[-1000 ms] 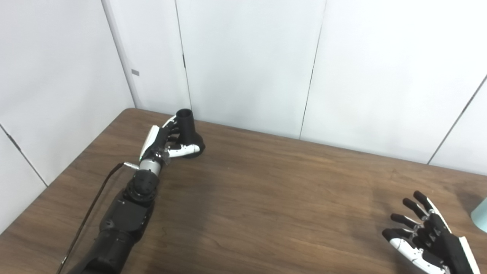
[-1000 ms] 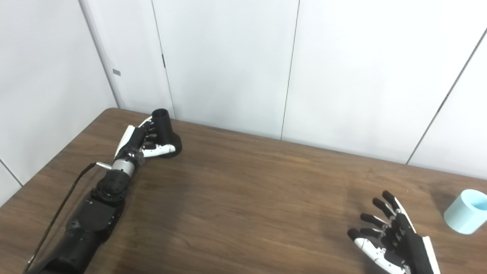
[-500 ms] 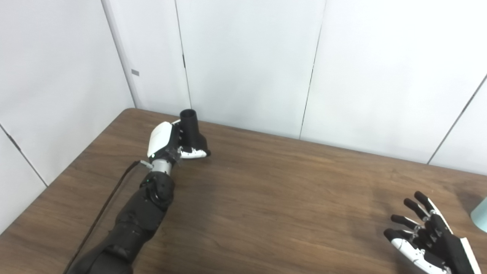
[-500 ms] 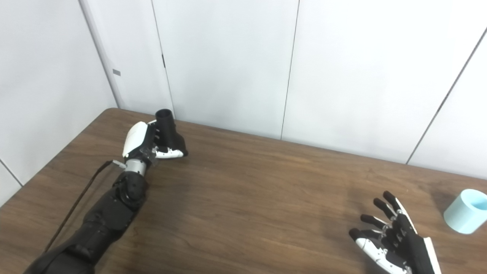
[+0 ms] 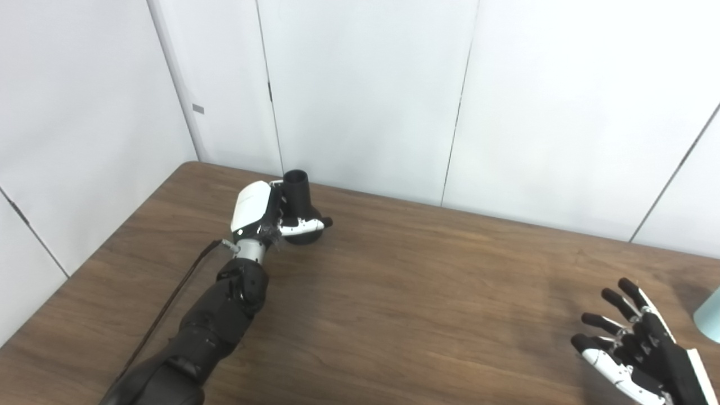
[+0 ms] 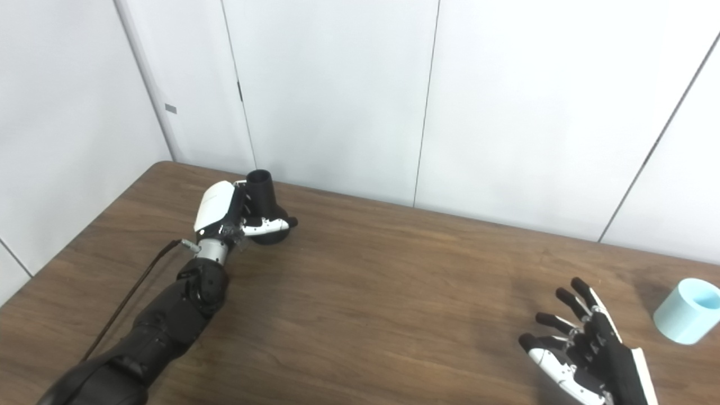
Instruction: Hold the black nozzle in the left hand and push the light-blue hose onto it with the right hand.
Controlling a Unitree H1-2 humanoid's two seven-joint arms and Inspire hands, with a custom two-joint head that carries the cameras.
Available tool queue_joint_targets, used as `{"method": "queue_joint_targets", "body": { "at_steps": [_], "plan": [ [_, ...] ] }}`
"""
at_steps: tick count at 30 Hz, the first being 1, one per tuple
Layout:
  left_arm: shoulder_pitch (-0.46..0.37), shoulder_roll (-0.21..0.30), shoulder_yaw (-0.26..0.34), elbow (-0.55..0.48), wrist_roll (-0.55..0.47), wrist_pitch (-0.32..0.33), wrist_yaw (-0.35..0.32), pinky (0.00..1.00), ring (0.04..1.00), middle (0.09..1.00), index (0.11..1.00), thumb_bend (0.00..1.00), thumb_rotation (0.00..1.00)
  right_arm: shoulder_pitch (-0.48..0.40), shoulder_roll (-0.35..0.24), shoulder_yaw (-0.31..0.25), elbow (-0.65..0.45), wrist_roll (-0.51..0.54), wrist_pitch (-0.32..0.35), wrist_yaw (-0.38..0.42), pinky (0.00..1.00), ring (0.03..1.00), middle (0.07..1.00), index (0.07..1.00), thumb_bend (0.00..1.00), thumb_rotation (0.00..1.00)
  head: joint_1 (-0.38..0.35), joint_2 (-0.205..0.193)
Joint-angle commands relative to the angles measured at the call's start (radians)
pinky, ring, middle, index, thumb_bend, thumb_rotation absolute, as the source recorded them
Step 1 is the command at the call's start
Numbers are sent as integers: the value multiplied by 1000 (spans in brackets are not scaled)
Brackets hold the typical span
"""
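The black nozzle [image 5: 299,203], a tube on a wider round base, stands upright at the far left of the wooden table [image 5: 405,292]. My left hand [image 5: 264,212] is shut on the nozzle, fingers wrapped around its lower part, thumb across the front. The light-blue hose piece [image 6: 685,311], a short open cylinder, sits at the table's right edge; in the left eye view only a sliver [image 5: 710,322] shows. My right hand [image 6: 585,355] hovers low at the front right, open with fingers spread, a short way left of the hose piece and apart from it.
White wall panels [image 5: 365,95] rise directly behind the table's far edge, close behind the nozzle. A thin cable [image 5: 169,304] runs along my left forearm. A wide bare stretch of table lies between the two hands.
My left hand has carried the nozzle to the right and slightly nearer, with the wrist turned so the white back of the hand faces up. The right hand has barely shifted.
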Motion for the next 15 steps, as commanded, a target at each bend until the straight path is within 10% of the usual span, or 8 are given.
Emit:
{"method": "queue_joint_targets", "body": {
  "at_steps": [1, 15],
  "plan": [
    [62, -22, -30, 13, 19, -14, -10, 385, 403, 479, 498, 503, 0, -22, -3, -3, -19, -1, -20, -4, 527, 686, 868, 908, 449, 0, -11, 10],
    [177, -90, -133, -184, 76, -131, -71, 330, 368, 458, 543, 496, 0, -27, -10, 2, 84, -20, -129, -5, 566, 679, 827, 882, 575, 2, -150, 71]
  ]
}}
